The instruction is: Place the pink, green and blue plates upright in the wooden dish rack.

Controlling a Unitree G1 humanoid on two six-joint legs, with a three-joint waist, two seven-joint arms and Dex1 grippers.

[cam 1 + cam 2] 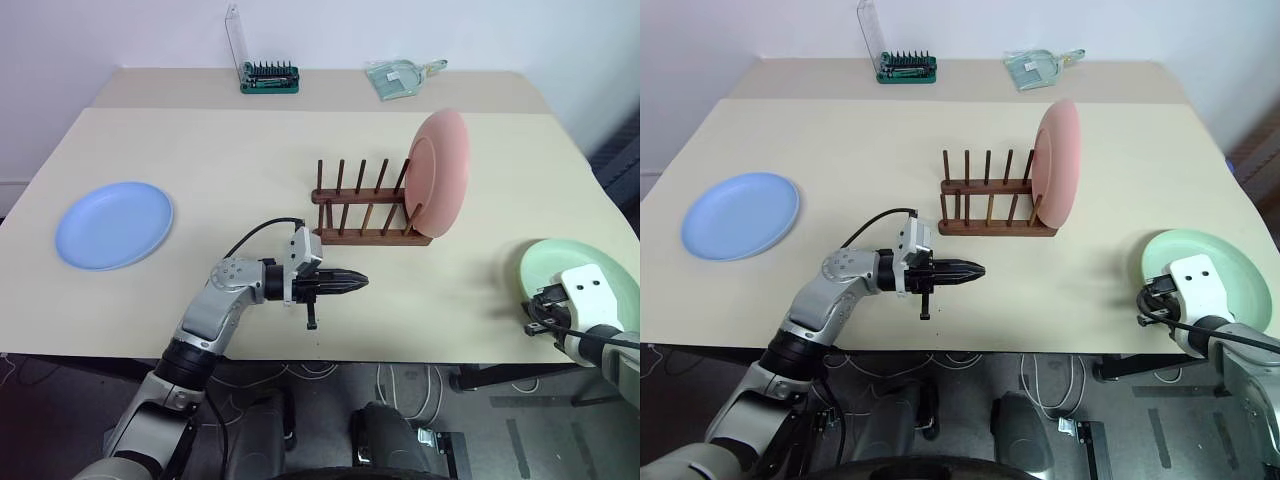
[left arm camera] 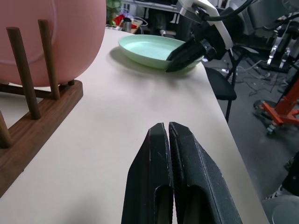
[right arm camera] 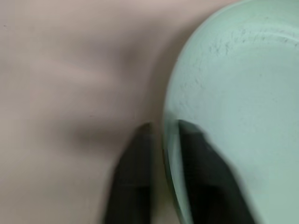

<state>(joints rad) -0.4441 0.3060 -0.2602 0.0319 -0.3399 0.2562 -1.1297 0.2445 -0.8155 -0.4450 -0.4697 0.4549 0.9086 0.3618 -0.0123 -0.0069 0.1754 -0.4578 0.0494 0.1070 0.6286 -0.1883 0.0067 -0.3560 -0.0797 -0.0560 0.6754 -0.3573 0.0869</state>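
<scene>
Head views: the wooden dish rack (image 1: 365, 210) stood near the middle of the bench (image 1: 300, 140). The pink plate (image 1: 440, 175) stood upright at the rack's right end, between the pegs. The blue plate (image 1: 113, 224) lay flat on the bench, well apart to the left. The green plate (image 1: 1210, 275) lay flat at the front right edge of the bench. The left claw (image 1: 352, 284) pointed level toward the right, just in front of the rack, with its fingers pressed together and nothing between them. The right claw (image 1: 1152, 300) sat at the near left rim of the green plate. A green tool-bit holder (image 1: 269, 78) and a clear bag (image 1: 400, 76) lay at the far edge.

Left wrist view: the left claw's fingers (image 2: 154, 186) were closed on each other, empty, above the bare bench. The rack's end and the pink plate were beside it. The right claw reached the rim of the green plate beyond.

Right wrist view: the right claw (image 3: 163, 140) was closing around the green plate's rim, one finger (image 3: 135, 172) outside on the bench side and the other over the plate's inner surface.
</scene>
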